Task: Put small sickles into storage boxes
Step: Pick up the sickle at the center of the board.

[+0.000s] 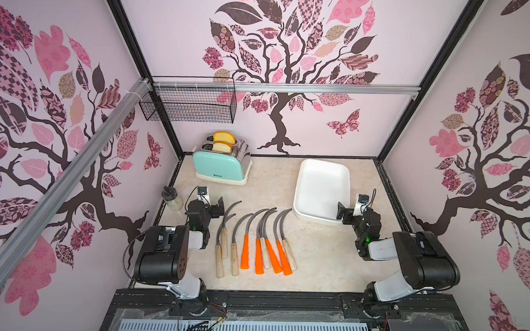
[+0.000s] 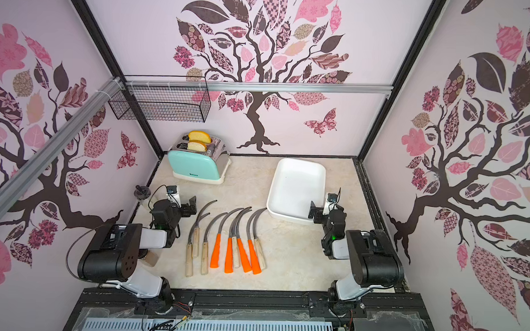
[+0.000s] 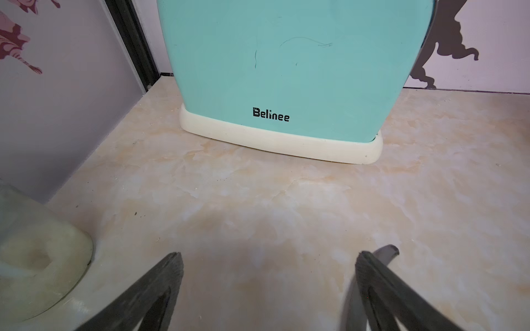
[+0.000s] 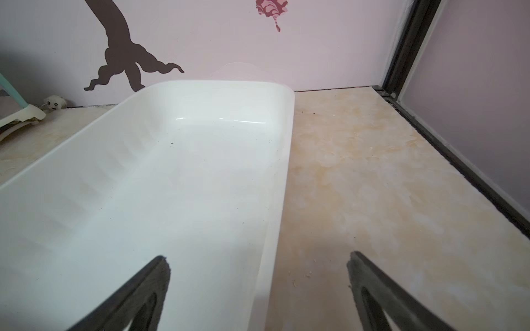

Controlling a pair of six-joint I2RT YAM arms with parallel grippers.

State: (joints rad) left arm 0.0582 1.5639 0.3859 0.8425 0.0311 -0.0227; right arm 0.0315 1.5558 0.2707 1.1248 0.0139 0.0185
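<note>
Black brand name "Belinee" low on the mint toaster (image 3: 286,57) front, sharp in the left wrist view, blurred small print in both top views

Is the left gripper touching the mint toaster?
Apart: the left wrist view shows bare tabletop between the left gripper and the toaster.
</note>
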